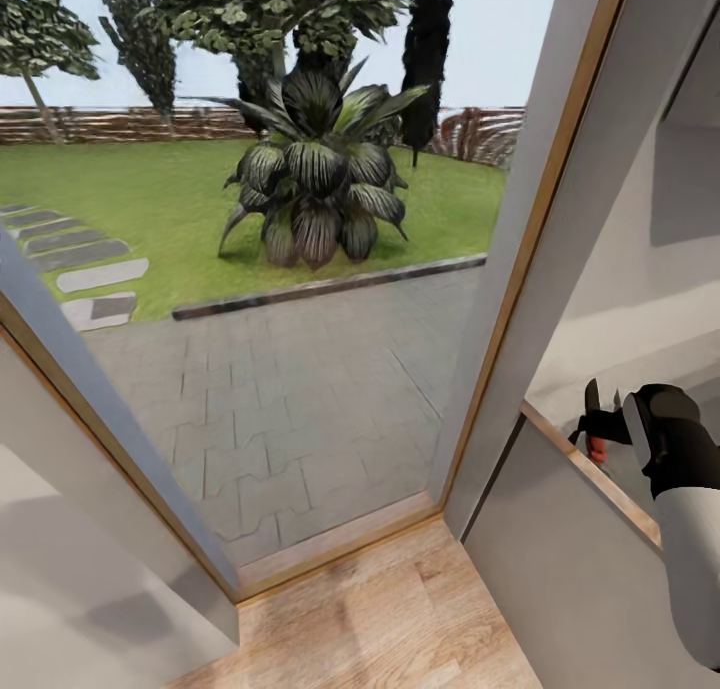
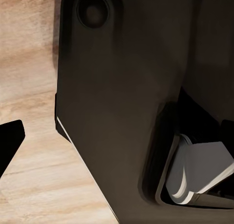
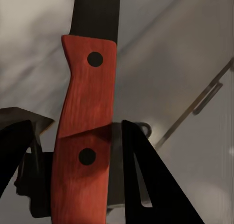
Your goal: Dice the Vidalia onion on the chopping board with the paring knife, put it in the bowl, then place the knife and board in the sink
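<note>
My right gripper [image 1: 603, 425] is at the right edge of the head view, shut on the paring knife [image 1: 595, 409]. The dark blade points up and the red-orange handle shows below the fingers. In the right wrist view the knife's handle [image 3: 83, 136], with two dark rivets, sits between the two black fingers of the gripper [image 3: 73, 126], and the blade [image 3: 95, 11] runs on beyond them. In the left wrist view one dark fingertip [image 2: 9, 138] of my left gripper hangs over the wooden floor [image 2: 34, 185], beside a dark part of the robot's body [image 2: 112, 97]. The onion, chopping board, bowl, sink and countertop are out of view.
A tall glass pane [image 1: 300, 369] in a light wood frame [image 1: 520, 269] is straight ahead. Beyond it lie paving, lawn and a large leafy plant [image 1: 318, 184]. A grey panel with a wood top edge [image 1: 560, 539] stands at the right, a white wall [image 1: 80, 569] at the left, and wooden floor [image 1: 400, 619] below.
</note>
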Robot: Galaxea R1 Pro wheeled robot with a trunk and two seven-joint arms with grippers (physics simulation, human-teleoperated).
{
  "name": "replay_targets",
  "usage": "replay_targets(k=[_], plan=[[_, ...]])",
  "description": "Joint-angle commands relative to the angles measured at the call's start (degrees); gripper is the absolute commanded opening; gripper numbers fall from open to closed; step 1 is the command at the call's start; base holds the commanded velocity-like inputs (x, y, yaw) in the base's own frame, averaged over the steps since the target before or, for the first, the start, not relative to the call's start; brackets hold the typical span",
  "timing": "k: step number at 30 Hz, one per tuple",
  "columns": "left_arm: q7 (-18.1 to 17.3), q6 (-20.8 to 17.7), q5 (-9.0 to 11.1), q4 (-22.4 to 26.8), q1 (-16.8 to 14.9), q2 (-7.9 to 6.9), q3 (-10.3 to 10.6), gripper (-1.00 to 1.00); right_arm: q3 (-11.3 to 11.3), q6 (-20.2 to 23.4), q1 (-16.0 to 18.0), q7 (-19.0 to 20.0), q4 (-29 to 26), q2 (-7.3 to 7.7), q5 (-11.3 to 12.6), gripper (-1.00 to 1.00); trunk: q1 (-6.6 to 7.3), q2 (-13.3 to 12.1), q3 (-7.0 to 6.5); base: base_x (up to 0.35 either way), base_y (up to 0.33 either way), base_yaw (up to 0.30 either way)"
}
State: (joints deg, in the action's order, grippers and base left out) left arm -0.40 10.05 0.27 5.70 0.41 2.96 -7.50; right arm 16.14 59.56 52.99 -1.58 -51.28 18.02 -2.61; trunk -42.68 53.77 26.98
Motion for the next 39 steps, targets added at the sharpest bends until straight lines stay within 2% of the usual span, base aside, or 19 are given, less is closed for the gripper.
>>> replay_targets(k=[1,39], plan=[[-0.04,0.06,0.03,0.10,0.03,0.03,-0.30,1.00,0.03,0.44,0.01,0.26,1.09,0.00,-1.08,-1.00,-0.01,0.03,-0.01,0.000,0.000,0.000],[-0.04,0.06,0.02,0.10,0.03,0.11,-0.24,1.00,0.05,0.44,0.01,0.26,1.09,0.00,-1.09,-1.00,-0.01,0.03,-3.43,0.000,0.000,0.000]])
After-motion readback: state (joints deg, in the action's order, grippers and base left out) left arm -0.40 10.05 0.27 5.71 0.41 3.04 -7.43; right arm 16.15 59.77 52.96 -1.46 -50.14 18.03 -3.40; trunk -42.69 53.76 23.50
